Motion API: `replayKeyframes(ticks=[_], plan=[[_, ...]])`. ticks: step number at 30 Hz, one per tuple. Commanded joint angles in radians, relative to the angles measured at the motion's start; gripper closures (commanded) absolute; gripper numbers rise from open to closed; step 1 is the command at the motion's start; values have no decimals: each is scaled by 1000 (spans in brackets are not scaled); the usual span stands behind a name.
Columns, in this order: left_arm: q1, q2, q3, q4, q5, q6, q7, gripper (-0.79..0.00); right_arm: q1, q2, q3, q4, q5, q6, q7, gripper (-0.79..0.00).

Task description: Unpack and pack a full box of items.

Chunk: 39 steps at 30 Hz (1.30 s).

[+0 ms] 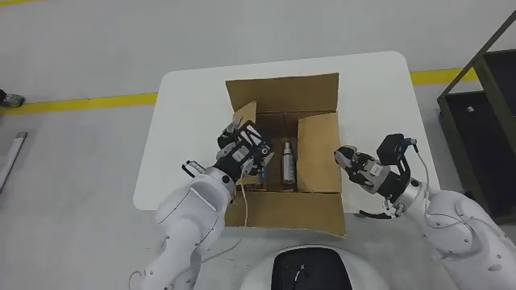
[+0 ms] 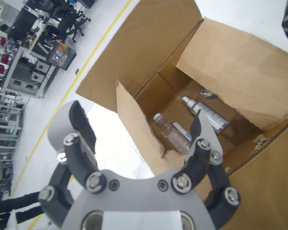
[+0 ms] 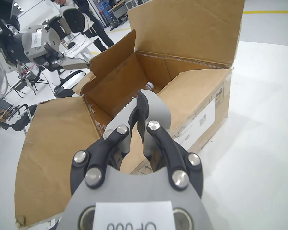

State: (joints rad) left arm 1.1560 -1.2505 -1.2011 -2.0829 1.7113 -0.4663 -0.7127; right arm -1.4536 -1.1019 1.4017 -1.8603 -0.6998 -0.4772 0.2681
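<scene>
An open cardboard box point(image 1: 282, 93) stands mid-table with its flaps spread. Inside lie a white spray bottle point(image 1: 288, 163) point(image 2: 206, 113) and a clear plastic bottle point(image 2: 174, 134), side by side on the bottom. My left gripper point(image 1: 246, 135) point(image 2: 140, 125) hangs open over the box's left flap point(image 2: 134, 125), one finger outside it and one over the interior. My right gripper point(image 1: 342, 158) point(image 3: 140, 96) is shut with nothing in it, just outside the right flap point(image 3: 196, 84). Past its tips shows a clear bottle cap point(image 3: 149, 86).
The white table point(image 1: 193, 129) has bare surface on both sides of the box. A dark metal rack point(image 1: 484, 113) stands off the table's right side. Another small clear object point(image 2: 206, 93) lies half hidden under the right flap.
</scene>
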Motion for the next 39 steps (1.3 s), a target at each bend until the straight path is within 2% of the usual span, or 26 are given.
replayKeyframes(ticks=[1, 9, 20, 26, 32, 34, 35, 39], plan=[[4, 2, 1, 12, 40, -8, 15, -785, -3, 0, 3, -1, -1, 0, 1, 0], [1, 10, -43, 83, 153, 24, 40, -785, 9, 2, 3, 1, -4, -13, 14, 0], [1, 17, -137, 165, 232, 93, 21, -785, 92, -5, -73, 68, -14, -35, 66, 0], [8, 18, -165, 156, 209, 88, 25, -785, 119, -9, -90, 89, -10, -31, 48, 0], [19, 17, -153, 144, 187, 56, 47, -785, 105, -9, -84, 75, -3, -19, 30, 0], [23, 17, -149, 138, 177, 47, 54, -360, 100, -9, -80, 71, -1, -16, 29, 0], [23, 17, -147, 135, 175, 40, 58, 0, 98, -8, -79, 68, 0, -15, 27, 0], [23, 17, -147, 125, 143, 21, 64, 0, 89, -8, -74, 58, 3, -11, 27, 0]])
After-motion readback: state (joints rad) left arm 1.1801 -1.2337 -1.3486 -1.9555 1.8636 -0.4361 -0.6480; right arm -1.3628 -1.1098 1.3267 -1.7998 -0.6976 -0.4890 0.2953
